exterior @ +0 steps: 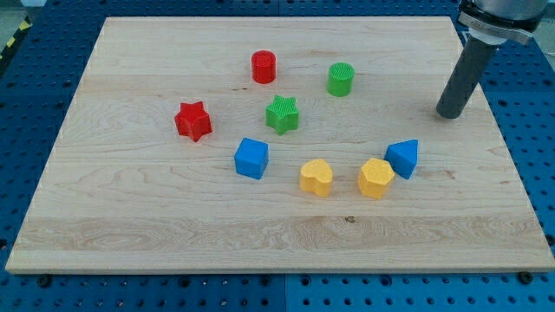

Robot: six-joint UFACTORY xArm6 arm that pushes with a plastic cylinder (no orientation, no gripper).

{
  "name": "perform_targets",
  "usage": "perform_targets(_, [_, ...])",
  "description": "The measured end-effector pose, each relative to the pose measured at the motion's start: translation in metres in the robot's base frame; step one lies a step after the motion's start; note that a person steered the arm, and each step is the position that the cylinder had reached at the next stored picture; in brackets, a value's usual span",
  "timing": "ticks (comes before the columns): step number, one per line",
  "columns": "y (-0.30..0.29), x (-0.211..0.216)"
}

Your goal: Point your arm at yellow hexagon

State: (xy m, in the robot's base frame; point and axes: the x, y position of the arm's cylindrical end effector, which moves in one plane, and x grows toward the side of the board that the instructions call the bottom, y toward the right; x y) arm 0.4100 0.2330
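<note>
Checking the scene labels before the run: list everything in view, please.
red cylinder block: 1, red, toward the view's top, left of centre
green cylinder block: 1, green, toward the view's top, right of centre
green star block: 1, green, centre
red star block: 1, red, the view's left
blue cube block: 1, blue, below the green star
yellow heart block: 1, yellow, lower centre
yellow hexagon block: 1, yellow, right of the heart
blue triangle block: 1, blue, touching the hexagon's right
wooden board: 1, pale wood, on a blue perforated table
my tip: 1, dark rod, the view's upper right, apart from all blocks
</note>
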Motion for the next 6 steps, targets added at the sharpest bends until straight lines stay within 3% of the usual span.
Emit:
perform_targets(2, [0.014, 0.001])
perform_targets(3, [0.068, 0.024])
perform_targets(4, [0.074, 0.089])
perform_targets(5, [0.034, 0.162])
perform_targets(6, [-0.059, 0.165])
